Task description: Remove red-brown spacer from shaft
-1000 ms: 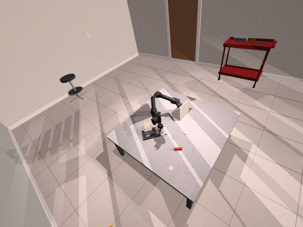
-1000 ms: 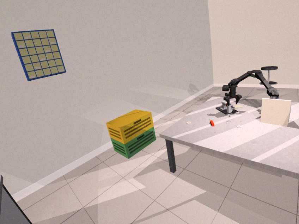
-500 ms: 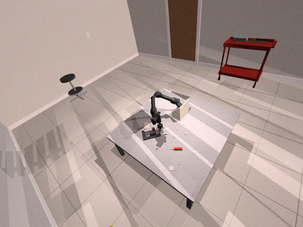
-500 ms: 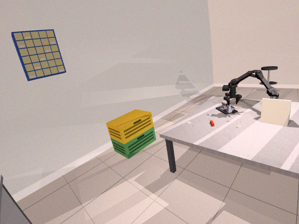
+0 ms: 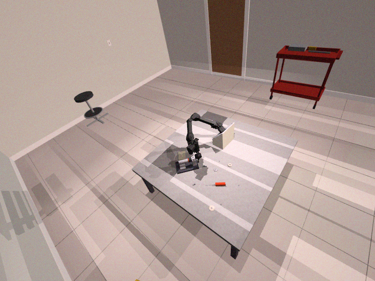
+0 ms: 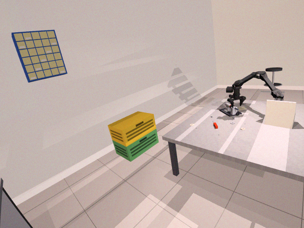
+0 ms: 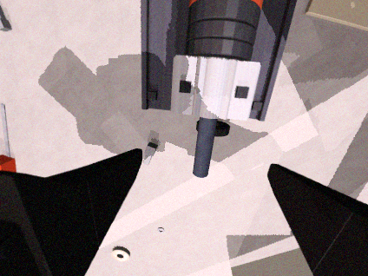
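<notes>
The shaft (image 7: 203, 149) is a dark blue-grey rod that sticks out of a white block (image 7: 217, 87) (image 6: 234, 110) in the wrist view. Behind that block is a dark banded section (image 7: 223, 36), and an orange-red ring (image 5: 189, 160) (image 7: 257, 3) shows beyond it, beside a white cylinder (image 5: 183, 161) (image 6: 227, 105). I cannot tell the single spacers apart. The assembly stands on a dark base (image 5: 187, 170) (image 7: 157, 65). My gripper (image 7: 205, 161) (image 6: 236, 105) is open and empty above the shaft's free end, with one finger on either side and no contact visible.
A cream panel (image 5: 228, 136) (image 6: 280, 114) stands by the arm's base. A beige pad (image 5: 181, 154) (image 7: 343, 12) lies beside the assembly. A red-handled screwdriver (image 5: 220, 184) (image 6: 215, 125), pale washers and a small pin (image 7: 150, 153) lie on the table. A black disc (image 7: 224, 129) shows below the shaft.
</notes>
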Robot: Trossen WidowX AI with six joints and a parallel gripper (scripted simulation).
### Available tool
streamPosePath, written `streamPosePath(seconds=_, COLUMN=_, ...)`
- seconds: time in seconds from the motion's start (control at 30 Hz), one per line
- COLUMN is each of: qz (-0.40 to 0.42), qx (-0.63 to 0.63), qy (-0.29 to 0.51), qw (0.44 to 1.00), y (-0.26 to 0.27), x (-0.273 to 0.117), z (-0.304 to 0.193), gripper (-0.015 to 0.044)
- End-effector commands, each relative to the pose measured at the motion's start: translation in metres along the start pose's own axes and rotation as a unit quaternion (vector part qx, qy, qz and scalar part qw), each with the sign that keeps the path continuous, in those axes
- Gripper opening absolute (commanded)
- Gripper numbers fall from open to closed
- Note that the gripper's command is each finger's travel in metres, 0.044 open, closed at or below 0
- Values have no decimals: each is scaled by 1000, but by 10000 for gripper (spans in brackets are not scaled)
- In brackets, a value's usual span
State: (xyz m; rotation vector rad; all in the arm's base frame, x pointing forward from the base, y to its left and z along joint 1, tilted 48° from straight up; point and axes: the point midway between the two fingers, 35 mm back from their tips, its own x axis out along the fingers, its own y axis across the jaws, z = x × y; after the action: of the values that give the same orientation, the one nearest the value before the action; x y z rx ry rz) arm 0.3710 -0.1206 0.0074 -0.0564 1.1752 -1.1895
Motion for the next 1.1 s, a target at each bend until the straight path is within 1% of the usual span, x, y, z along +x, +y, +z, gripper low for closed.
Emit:
streamPosePath(seconds=0.0, qz=-2, qx=-4, qy=-1, qw=1000, y=-1, x=0, z=0, gripper=440)
streamPosePath(seconds=0.37, qz=-2, qx=-4, qy=-1, qw=1000, y=-1, x=3, z=0, gripper=440)
streamPosePath(seconds=1.07, qz=-3, qx=-4, qy=-1, qw=1000, y=-1, x=37, z=1, gripper=440)
